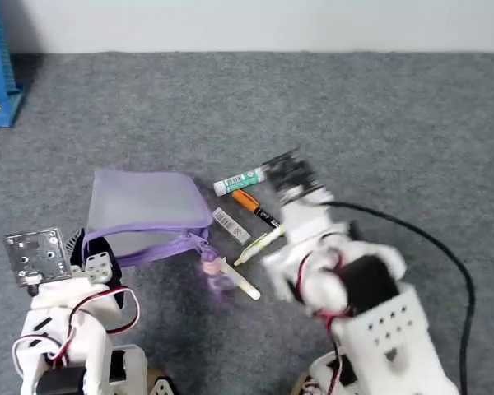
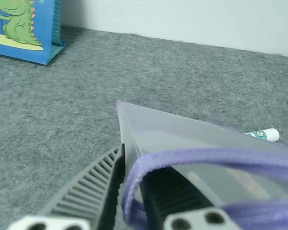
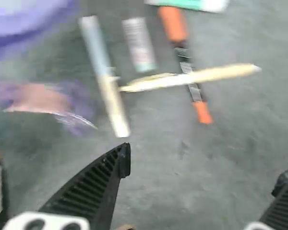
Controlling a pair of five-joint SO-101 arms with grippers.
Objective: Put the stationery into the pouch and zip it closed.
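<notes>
On grey carpet, pouch, white wall, blue box behind

Left gripper, held up, fingers clamped on the pouch rim. Right arm stretched forward, right gripper pointing down with fingers spread wide apart.

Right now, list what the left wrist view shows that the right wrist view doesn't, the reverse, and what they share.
Left wrist view: the blue dinosaur box and the left gripper clamped on the purple edge of the pouch. Right wrist view: the open right gripper near the orange pen, yellow pen and blue-white pen. Shared: pouch, green-and-white tube, carpet.
</notes>
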